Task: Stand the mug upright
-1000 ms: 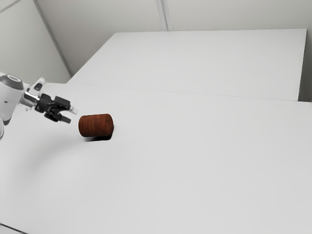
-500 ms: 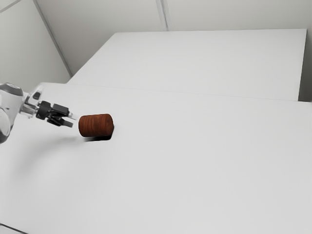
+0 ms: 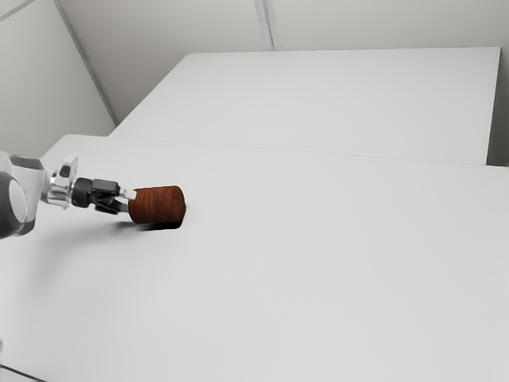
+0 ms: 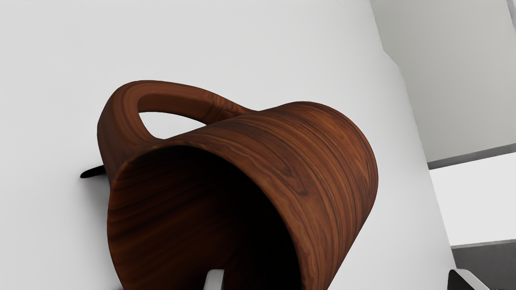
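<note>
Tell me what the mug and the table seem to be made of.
Mug: looks like reddish-brown wood with a soft, low sheen; dark streaked grain marks its body and handle, though a wood-look coating is possible.

Table: plain white, smooth and matte, with no grain visible; painted board, laminate or plastic would all fit.

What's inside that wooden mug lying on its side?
Inside the mug, grained walls show; shadow hides the bottom. One fingertip of the gripper overlaps the opening; I can't tell whether it's inside.
</note>
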Controlling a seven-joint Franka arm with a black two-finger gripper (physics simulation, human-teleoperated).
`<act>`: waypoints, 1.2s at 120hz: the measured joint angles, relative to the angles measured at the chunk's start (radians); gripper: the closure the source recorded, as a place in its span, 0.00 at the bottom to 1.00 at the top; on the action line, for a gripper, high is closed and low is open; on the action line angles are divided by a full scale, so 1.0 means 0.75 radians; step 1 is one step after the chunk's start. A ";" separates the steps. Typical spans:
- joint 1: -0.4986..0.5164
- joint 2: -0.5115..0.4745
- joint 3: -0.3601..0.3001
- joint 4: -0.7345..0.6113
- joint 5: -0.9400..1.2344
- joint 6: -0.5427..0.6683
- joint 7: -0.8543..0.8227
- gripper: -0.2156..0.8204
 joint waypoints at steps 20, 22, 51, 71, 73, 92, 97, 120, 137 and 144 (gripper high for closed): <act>-0.012 0.011 0.000 0.005 -0.060 -0.053 0.034 0.21; -0.013 0.011 0.000 0.005 -0.066 -0.058 0.037 0.21; -0.020 0.022 0.000 -0.008 -0.110 -0.098 0.072 0.23; -0.025 0.024 0.000 -0.011 -0.117 -0.109 0.088 0.41; -0.025 0.024 0.000 -0.010 -0.117 -0.110 0.090 0.43; -0.028 0.025 0.000 -0.010 -0.119 -0.113 0.102 0.66; -0.029 0.025 0.000 -0.011 -0.120 -0.114 0.104 0.72; -0.034 0.015 0.000 -0.011 -0.121 -0.112 0.115 0.89; -0.051 -0.047 -0.019 -0.011 -0.109 -0.087 0.120 0.93; -0.064 -0.089 -0.035 -0.011 -0.097 -0.068 0.121 0.94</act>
